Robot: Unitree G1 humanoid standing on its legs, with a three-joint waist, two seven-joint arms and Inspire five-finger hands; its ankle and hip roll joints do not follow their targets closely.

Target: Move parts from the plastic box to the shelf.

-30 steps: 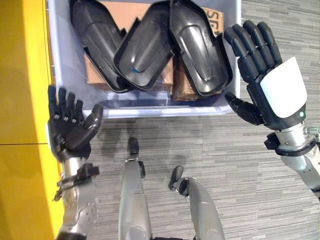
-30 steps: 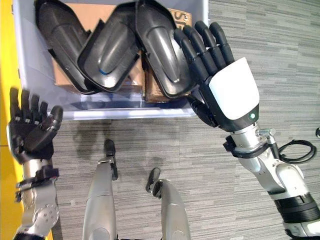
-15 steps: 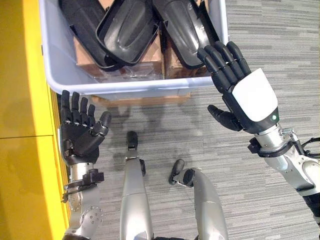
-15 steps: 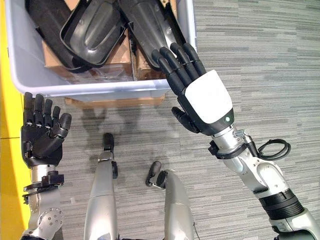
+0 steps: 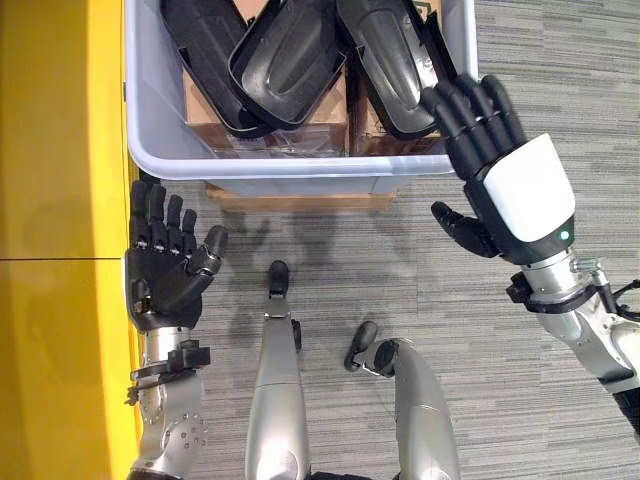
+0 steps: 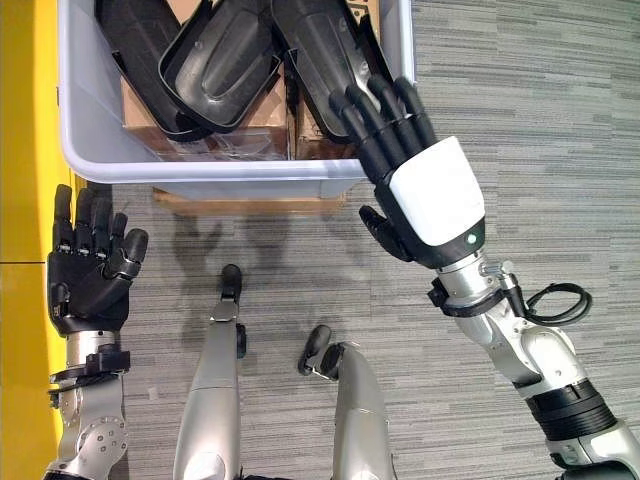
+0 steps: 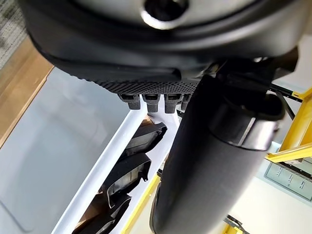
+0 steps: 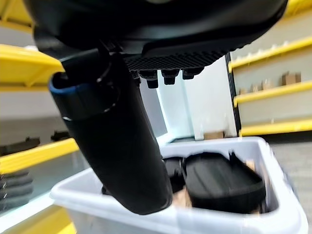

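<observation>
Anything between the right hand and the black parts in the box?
Nothing visible. The right hand is open, its fingertips over the plastic box's near right corner, beside the rightmost black part. The parts lie uncovered on cardboard boxes.

Grey striped carpet floor (image 5: 520,60), brown cardboard sheet (image 5: 300,198) flat under the container, near its front edge

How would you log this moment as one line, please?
plastic box: black parts inside | left robot hand: open, empty | right robot hand: open at box's near-right corner
</observation>
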